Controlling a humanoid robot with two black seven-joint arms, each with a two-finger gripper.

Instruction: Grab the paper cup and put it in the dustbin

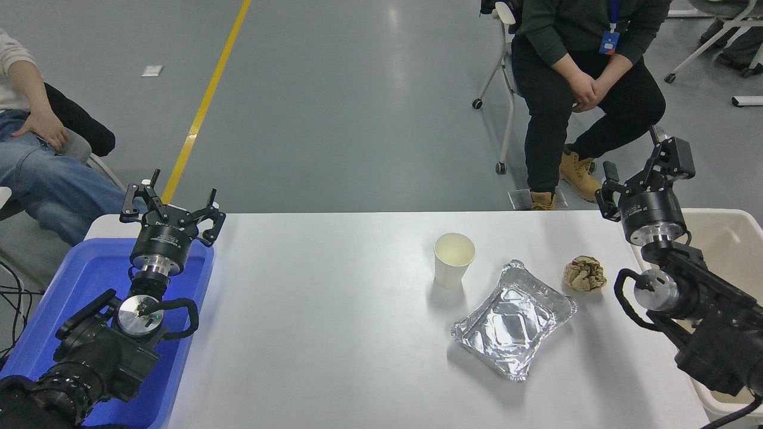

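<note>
The off-white paper cup stands upright on the white table, right of centre, its cream inside showing. At the table's right edge sits the beige dustbin, partly hidden behind my right arm. My right gripper hangs open and empty above the table's far right corner, well to the right of the cup and apart from it. My left gripper is parked open over the far end of the blue tray at the lower left.
A crinkled silver foil tray lies just right of and nearer than the cup. A crumpled brown paper ball sits between the foil tray and my right arm. A blue plastic tray lies at the table's left. People sit beyond the table.
</note>
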